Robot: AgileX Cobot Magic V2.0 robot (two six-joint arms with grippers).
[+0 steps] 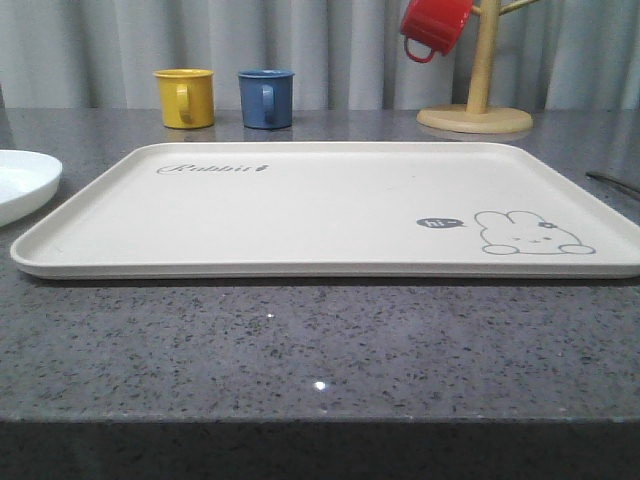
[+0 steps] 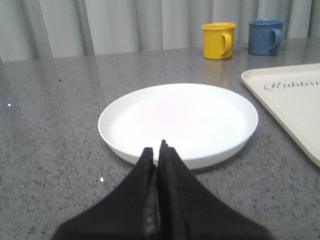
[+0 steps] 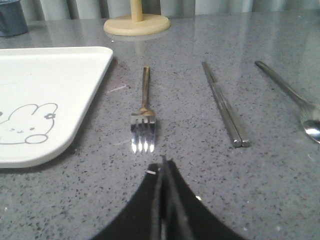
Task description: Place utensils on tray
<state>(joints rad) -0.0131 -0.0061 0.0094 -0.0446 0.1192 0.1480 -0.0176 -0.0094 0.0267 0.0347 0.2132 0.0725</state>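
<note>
The cream tray (image 1: 330, 205) with its rabbit drawing lies bare in the middle of the counter; its corner (image 3: 45, 90) also shows in the right wrist view. To its left sits the white plate (image 2: 177, 120), with my left gripper (image 2: 157, 149) shut and empty at the plate's near rim. Right of the tray lie the fork (image 3: 144, 107), the pair of chopsticks (image 3: 224, 105) and the spoon (image 3: 292, 97), all flat on the counter. My right gripper (image 3: 162, 165) is shut and empty, just short of the fork's tines.
A yellow cup (image 1: 185, 97) and a blue cup (image 1: 266, 98) stand behind the tray. At the back right a wooden cup stand (image 1: 478, 95) holds a red cup (image 1: 434, 25). The counter's front edge (image 1: 320, 420) runs close below.
</note>
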